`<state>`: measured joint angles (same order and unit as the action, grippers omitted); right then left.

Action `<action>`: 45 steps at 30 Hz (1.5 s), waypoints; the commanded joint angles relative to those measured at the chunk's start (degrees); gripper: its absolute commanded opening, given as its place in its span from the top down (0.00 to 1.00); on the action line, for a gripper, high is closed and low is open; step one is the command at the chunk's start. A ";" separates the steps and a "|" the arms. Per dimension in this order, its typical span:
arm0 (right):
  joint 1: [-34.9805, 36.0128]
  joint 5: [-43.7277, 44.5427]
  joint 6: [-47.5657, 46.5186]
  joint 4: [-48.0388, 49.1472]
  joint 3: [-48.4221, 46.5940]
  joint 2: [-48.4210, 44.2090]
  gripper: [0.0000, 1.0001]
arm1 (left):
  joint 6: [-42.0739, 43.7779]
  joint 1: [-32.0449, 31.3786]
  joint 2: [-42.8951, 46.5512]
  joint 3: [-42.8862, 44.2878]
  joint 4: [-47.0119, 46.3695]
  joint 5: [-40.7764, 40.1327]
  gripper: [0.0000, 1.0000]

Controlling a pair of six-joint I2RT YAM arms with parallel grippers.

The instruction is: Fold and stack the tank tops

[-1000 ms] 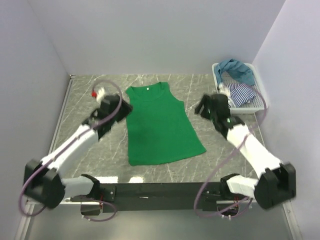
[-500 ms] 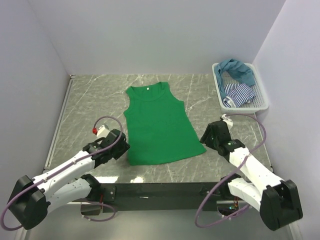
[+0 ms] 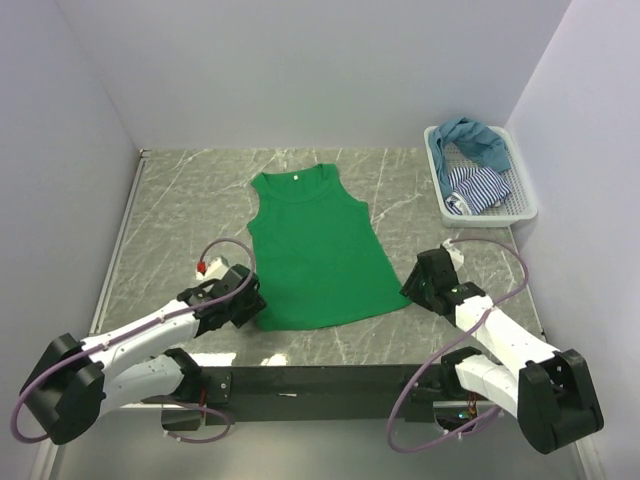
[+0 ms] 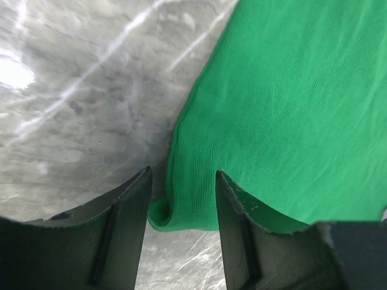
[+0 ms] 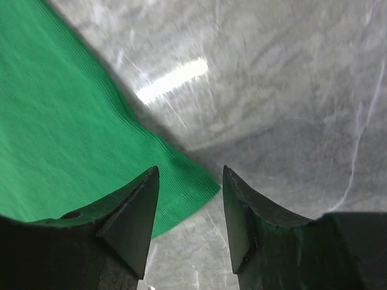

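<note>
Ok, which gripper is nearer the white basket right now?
Right. The right gripper is at the green tank top's near right hem corner, on the basket's side of the table; the left gripper is at the opposite hem corner, farther away.

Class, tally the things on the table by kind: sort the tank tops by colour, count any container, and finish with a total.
green tank top: 1
teal-blue tank top: 1
navy-and-white striped tank top: 1
white mesh basket: 1
Total: 4
</note>
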<state>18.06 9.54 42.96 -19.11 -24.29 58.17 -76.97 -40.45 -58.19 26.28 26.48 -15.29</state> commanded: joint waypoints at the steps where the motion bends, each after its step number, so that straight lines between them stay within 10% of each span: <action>1: -0.22 -1.97 2.21 -0.22 1.79 -2.36 0.47 | 1.12 -1.74 -2.09 -0.27 -3.10 1.23 0.49; 7: -0.22 -2.68 3.18 -0.66 2.14 -2.71 0.50 | 1.03 -3.50 -4.30 -0.53 -4.94 2.10 0.57; 15: -0.22 -2.16 2.66 -2.23 -0.22 -0.95 0.92 | 4.10 -3.59 -3.33 0.87 -6.44 5.44 0.99; 26: -2.07 6.45 -1.91 -17.70 -14.90 -6.32 1.00 | 5.86 -3.59 1.50 5.35 -1.08 12.47 0.99; 31: -3.12 6.19 -2.35 -18.94 -15.00 -6.31 0.94 | 5.60 -3.94 3.70 3.25 -2.31 16.69 0.80; 36: -4.62 5.23 -2.97 -18.94 -14.20 -7.98 0.52 | 7.36 -3.85 4.23 6.05 0.85 12.75 0.43; 40: -2.34 3.02 -3.67 -18.24 -14.46 -8.16 0.50 | 7.97 -1.58 2.48 10.27 1.29 8.88 0.37; 45: 17.47 9.53 4.14 -18.16 -17.01 -7.55 0.55 | 10.78 11.86 -4.72 17.12 0.59 10.10 0.43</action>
<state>26.02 15.20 42.39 -37.67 -38.35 50.87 -68.97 -34.85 -59.57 38.63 28.03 -3.77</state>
